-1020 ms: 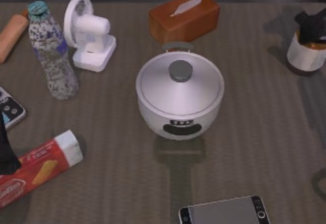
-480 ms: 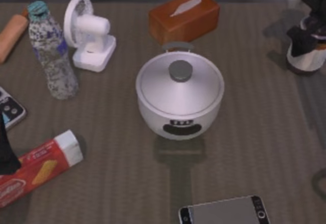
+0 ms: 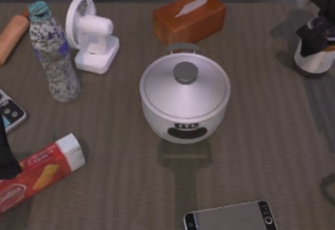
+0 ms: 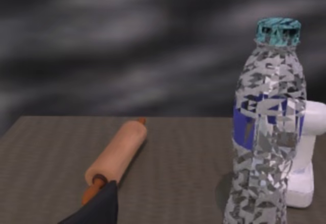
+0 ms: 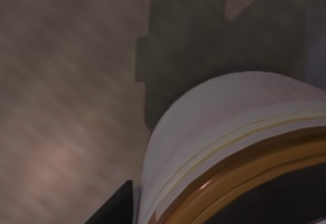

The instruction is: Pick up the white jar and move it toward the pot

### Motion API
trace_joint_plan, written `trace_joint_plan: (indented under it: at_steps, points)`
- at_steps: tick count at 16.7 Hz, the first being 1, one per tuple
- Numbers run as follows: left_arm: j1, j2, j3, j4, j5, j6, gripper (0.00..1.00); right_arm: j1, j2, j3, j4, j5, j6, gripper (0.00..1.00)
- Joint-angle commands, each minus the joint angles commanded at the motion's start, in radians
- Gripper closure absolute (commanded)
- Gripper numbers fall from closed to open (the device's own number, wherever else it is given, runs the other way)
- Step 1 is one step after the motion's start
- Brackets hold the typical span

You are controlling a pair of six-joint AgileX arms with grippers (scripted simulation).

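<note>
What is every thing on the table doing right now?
white jar: upright, lid on, right gripper at its top
pot: lid on
water bottle: upright, capped
desk fan: standing
tissue box: tissue sticking out
rolling pin: lying flat
biscuit pack: lying flat
left gripper: parked at the table's left edge

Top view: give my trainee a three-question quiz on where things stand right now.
1. True or false: the white jar touches the pot.
2. Which gripper is at the jar? A) left gripper B) right gripper
3. Fill in: the item behind the pot is a brown ____ box.

Key: 1 false, the jar stands apart at the table's right edge; 2 B, the left stays parked at the left edge; 3 tissue.
</note>
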Motion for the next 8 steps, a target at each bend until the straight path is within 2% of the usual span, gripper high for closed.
trace_joint_plan:
  at_steps: [7, 8]
  points:
    - [0.0, 0.0, 0.0, 0.0, 0.0, 0.0, 0.0, 0.0, 0.0, 0.0, 0.0, 0.0, 0.0, 0.98]
    - [0.0, 0.0, 0.0, 0.0, 0.0, 0.0, 0.0, 0.0, 0.0, 0.0, 0.0, 0.0, 0.0, 1.0]
